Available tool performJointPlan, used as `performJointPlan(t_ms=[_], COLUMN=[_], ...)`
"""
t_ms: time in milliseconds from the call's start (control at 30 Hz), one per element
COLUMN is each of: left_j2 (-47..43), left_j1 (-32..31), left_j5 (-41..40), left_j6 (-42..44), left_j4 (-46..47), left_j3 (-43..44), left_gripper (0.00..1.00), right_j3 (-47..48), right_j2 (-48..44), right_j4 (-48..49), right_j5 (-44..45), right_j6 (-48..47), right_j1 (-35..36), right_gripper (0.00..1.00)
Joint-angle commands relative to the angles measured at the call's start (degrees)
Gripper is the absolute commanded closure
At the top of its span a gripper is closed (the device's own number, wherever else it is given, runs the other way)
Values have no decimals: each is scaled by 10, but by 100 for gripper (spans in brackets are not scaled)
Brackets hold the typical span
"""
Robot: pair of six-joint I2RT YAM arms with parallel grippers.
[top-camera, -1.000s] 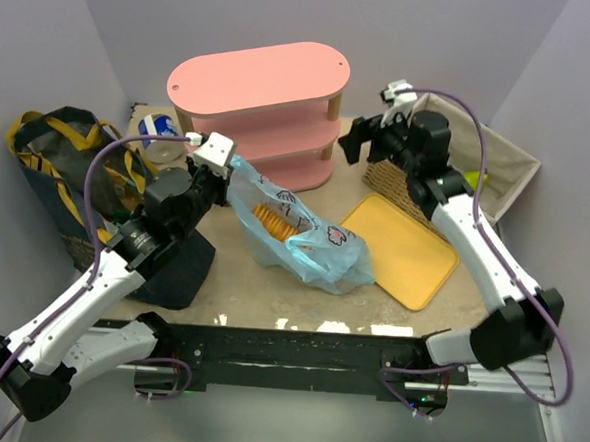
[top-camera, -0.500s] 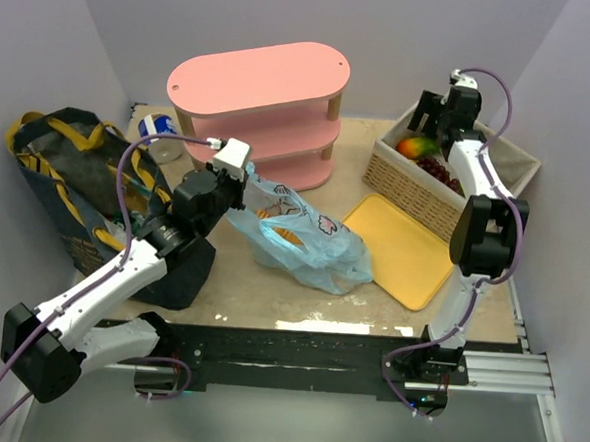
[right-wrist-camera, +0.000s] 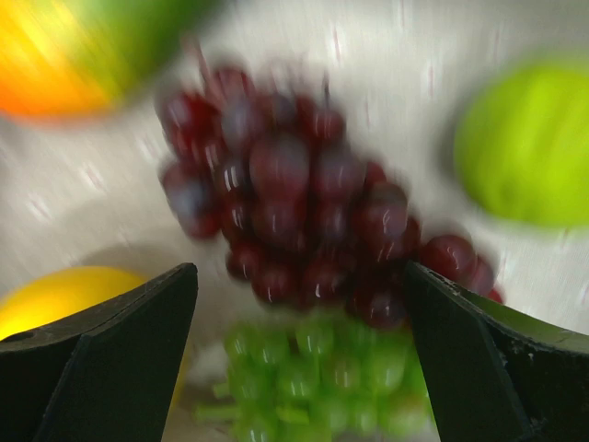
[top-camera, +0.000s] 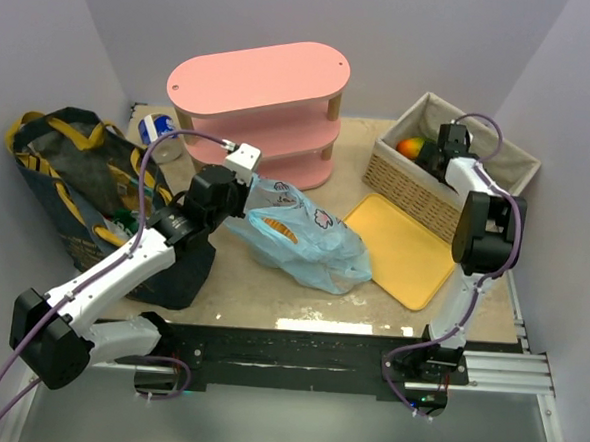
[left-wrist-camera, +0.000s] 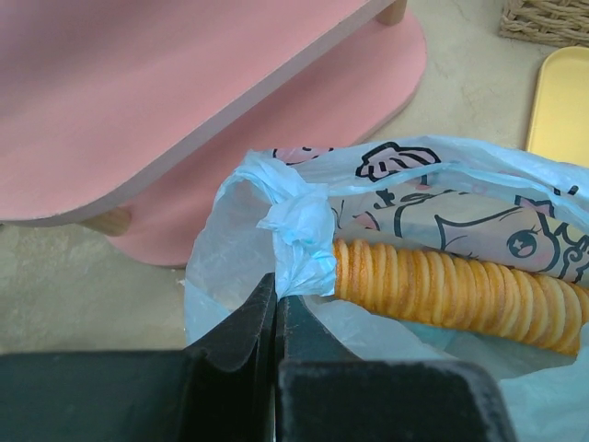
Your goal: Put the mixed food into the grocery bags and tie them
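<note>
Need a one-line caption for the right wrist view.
Open right gripper framing dark grapes, green grapes nearer, mango upper left.

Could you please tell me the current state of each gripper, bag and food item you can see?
Left gripper: shut on the bunched handle of the plastic bag.
Right gripper: open, poised over the dark grapes.
Plastic bag: lying on its side, crackers inside.
Crackers: in the bag, partly showing at its mouth.
Dark grapes: in the wicker basket, not gripped.
Denim tote: standing open, handles untied.

Left gripper (left-wrist-camera: 274,287), jaws tight together, arm folded; right gripper (right-wrist-camera: 299,276), jaws wide apart, arm outstretched, wrist downward
</note>
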Motion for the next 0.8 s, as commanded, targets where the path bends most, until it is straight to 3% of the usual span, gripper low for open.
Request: performJointPlan(t_ms=[0, 200, 400, 567, 767], left_j2=[12, 19, -3, -10, -5], left_j1=[11, 13, 15, 17, 16], left_j5=[-8, -30, -143, -179, -187], left_j6=[6, 6, -7, -2, 17], left_j4=[-9, -16, -38, -45, -44], left_j3=[38, 55, 49, 48, 54], left_gripper=[100, 100, 100, 100, 100], right_j3=[-51, -28, 7, 15, 65], right_j2=[-69, -57, -43, -49, -68], right_j4=[-47, -97, -123, -129, -118], right_j5=[-42, -91, -123, -147, -106], right_j6=[65, 68, 79, 98, 60], right_j1=[8, 61, 105, 115, 96], right_gripper=[4, 6, 6, 6, 2])
